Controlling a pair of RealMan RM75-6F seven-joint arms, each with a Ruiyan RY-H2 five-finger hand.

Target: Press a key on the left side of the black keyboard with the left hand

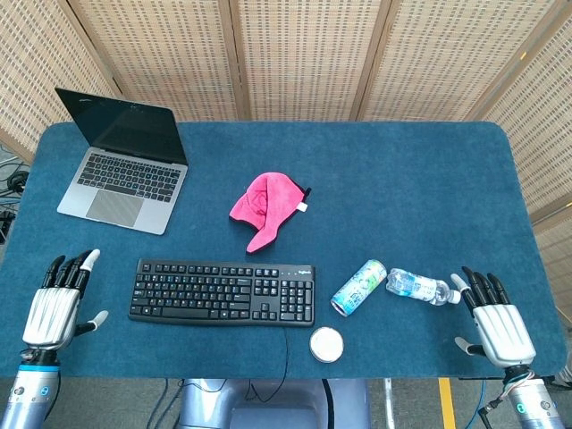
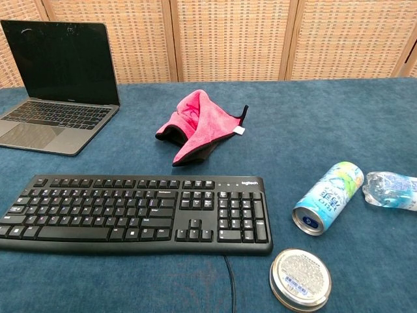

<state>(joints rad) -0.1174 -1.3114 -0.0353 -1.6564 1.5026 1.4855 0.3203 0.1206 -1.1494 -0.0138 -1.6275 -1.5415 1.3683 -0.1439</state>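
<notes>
The flat black plastic keyboard [image 1: 222, 291] lay lengthwise left-right along the bench's [image 1: 402, 179] front, left hand [image 1: 54, 308] just off its left end, fingers spread, grasping nothing

The black keyboard [image 2: 133, 213] carries a small white brand mark, seemingly "logitech", above its number pad; the can's [image 2: 327, 197] print is unreadable

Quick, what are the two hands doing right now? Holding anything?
Left hand: open, fingers apart, holding nothing, left of the keyboard.
Right hand: open, holding nothing, near the bottle.
</notes>
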